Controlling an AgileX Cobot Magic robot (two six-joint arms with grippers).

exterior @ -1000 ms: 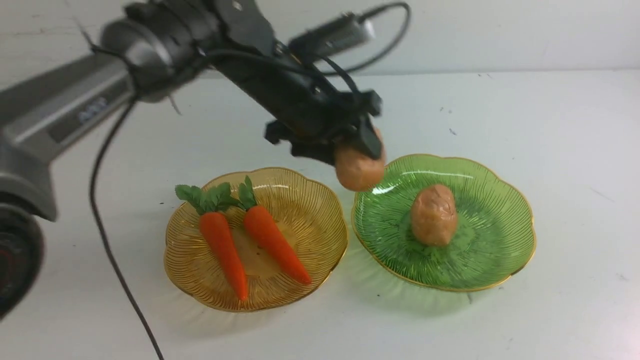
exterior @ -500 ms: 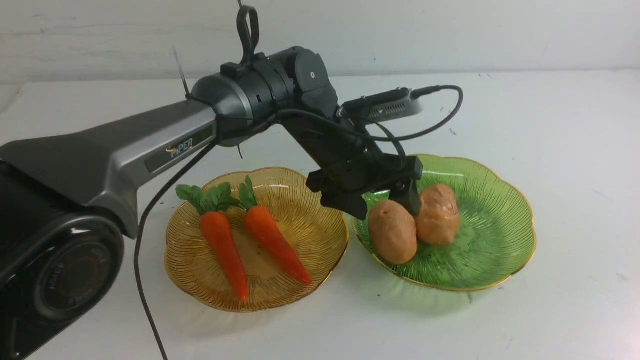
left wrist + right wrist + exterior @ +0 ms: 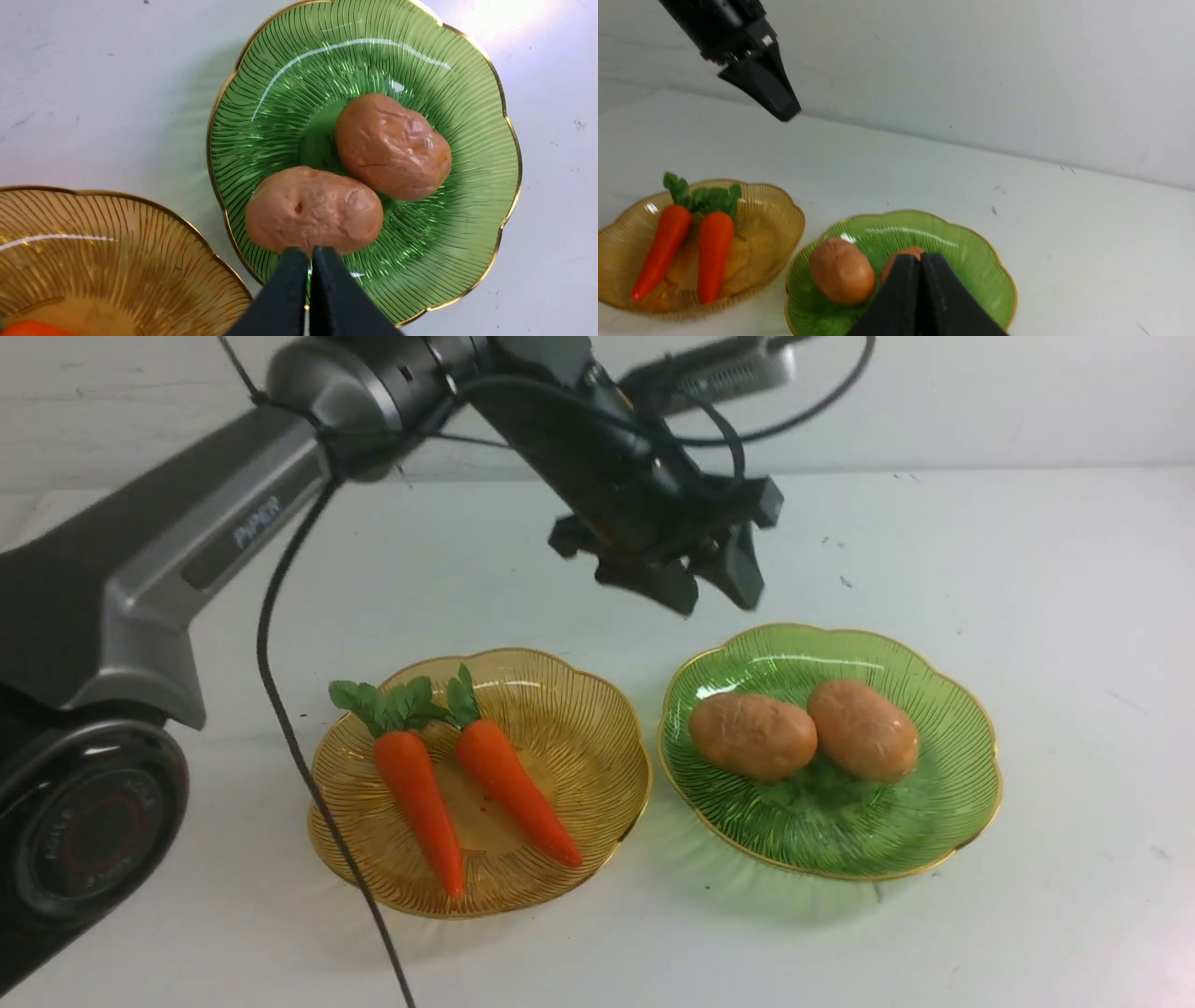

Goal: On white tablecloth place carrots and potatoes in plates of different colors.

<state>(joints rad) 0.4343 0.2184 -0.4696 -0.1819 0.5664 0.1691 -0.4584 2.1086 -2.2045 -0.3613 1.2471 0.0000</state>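
Note:
Two potatoes point(image 3: 752, 735) point(image 3: 863, 729) lie side by side in the green plate point(image 3: 840, 840) on the white tablecloth point(image 3: 1074, 616). Two carrots point(image 3: 418, 803) point(image 3: 513, 789) lie in the amber-yellow plate point(image 3: 597, 709), leaves pointing to the far side. My left gripper point(image 3: 714, 593) hangs above the green plate's far left rim, shut and empty; its view shows the fingers point(image 3: 289, 280) together over the nearer potato point(image 3: 313, 210). My right gripper point(image 3: 920, 261) is shut and empty, high up, partly hiding one potato point(image 3: 903, 254); it is out of the front view.
The left arm's grey link point(image 3: 187, 551) and its black cable point(image 3: 308, 765) cross the left side, and the cable hangs in front of the amber plate. A white wall point(image 3: 934, 401) stands behind the table. The two plates sit close together.
My left gripper let go of the potato in the green plate, rose up and away, and shut. Both potatoes now lie on their sides, touching.

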